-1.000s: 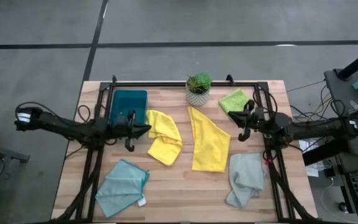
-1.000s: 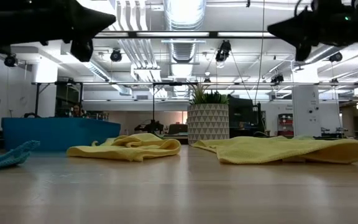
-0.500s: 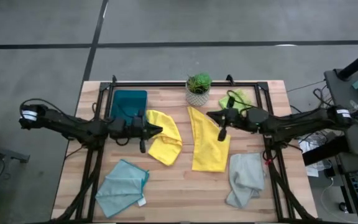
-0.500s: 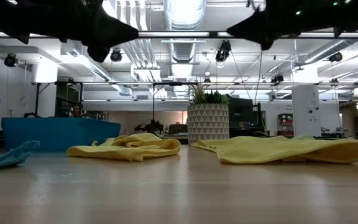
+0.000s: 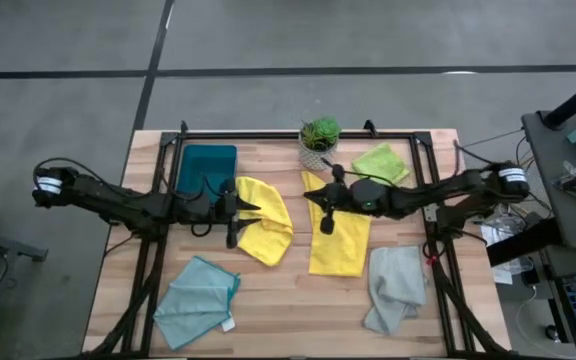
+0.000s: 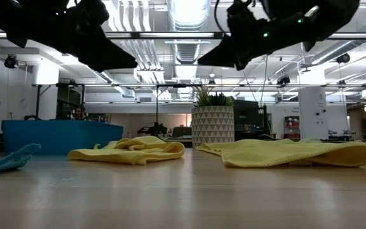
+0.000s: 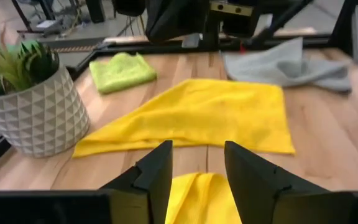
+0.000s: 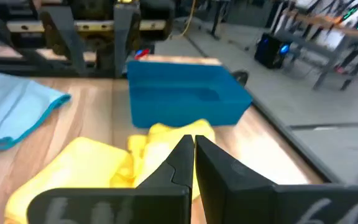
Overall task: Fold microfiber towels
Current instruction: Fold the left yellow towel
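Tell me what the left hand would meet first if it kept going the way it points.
The left hand, fingers apart and empty, points across the crumpled yellow towel toward the flat yellow towel. Going level, it would probably meet the right hand above that towel first; the two are at about the same height.

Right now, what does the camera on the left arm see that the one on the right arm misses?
Only the left wrist view shows the potted plant, the lime green towel, the grey towel and the spread yellow towel, past the open left gripper. Only the right wrist view shows the blue tray and the light teal towel, past the shut right gripper. Both show the crumpled yellow towel and the wooden table.
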